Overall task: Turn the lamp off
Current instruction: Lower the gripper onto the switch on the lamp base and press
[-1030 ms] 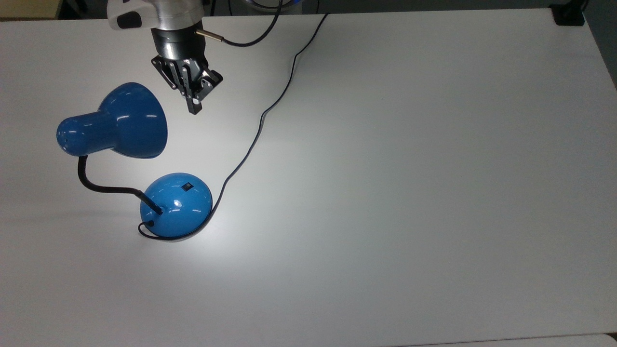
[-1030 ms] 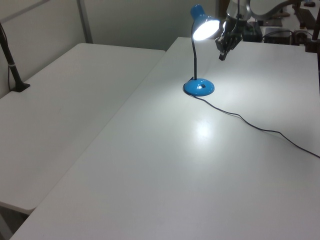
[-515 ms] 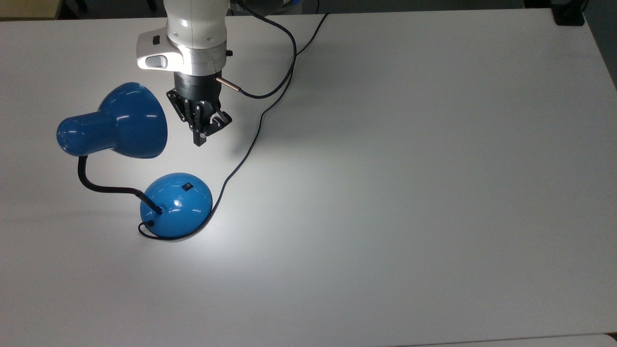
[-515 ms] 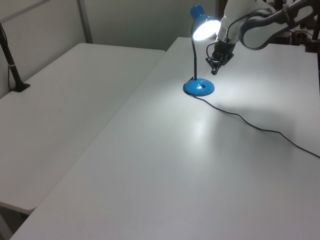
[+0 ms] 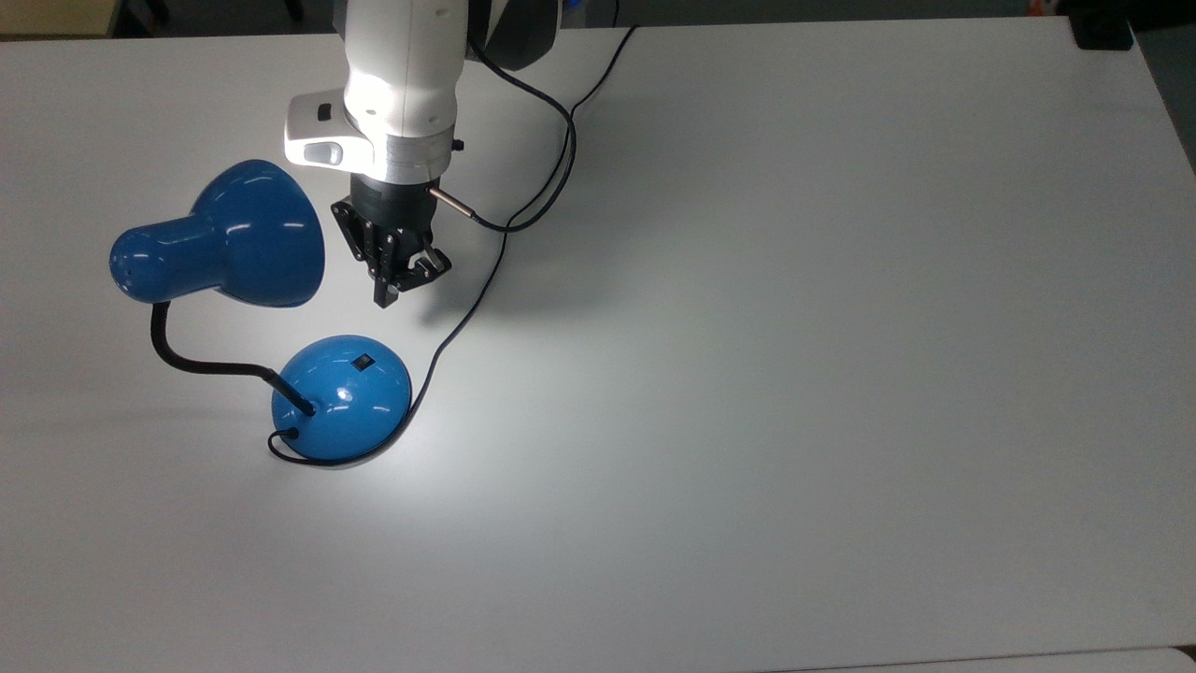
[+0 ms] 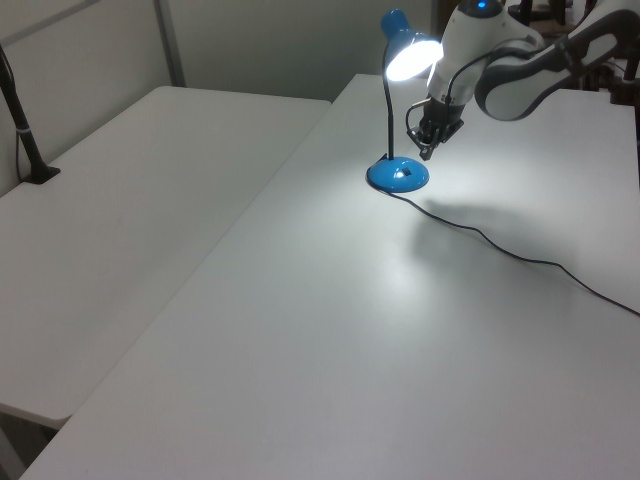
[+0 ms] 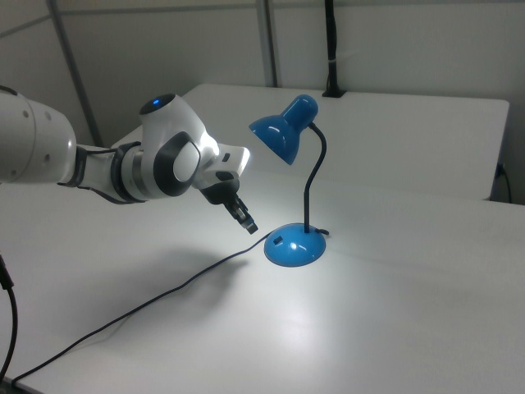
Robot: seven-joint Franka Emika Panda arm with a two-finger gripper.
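Hand (image 5: 385, 297), fingers pinched together on nothing, has dropped closer to the lit lamp's (image 5: 341, 397) base.

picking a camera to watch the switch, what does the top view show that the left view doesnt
Top view alone: the small black rocker switch seen squarely on the domed blue base, and the outside of the glossy blue bell-shaped shade.

Left view alone: the shade's glowing mouth, so the blue desk lamp is lit, plus a second white table on the left view's left.

Both: the black two-finger gripper pointing at the base but apart from it, and the thin black cord trailing across the white table.
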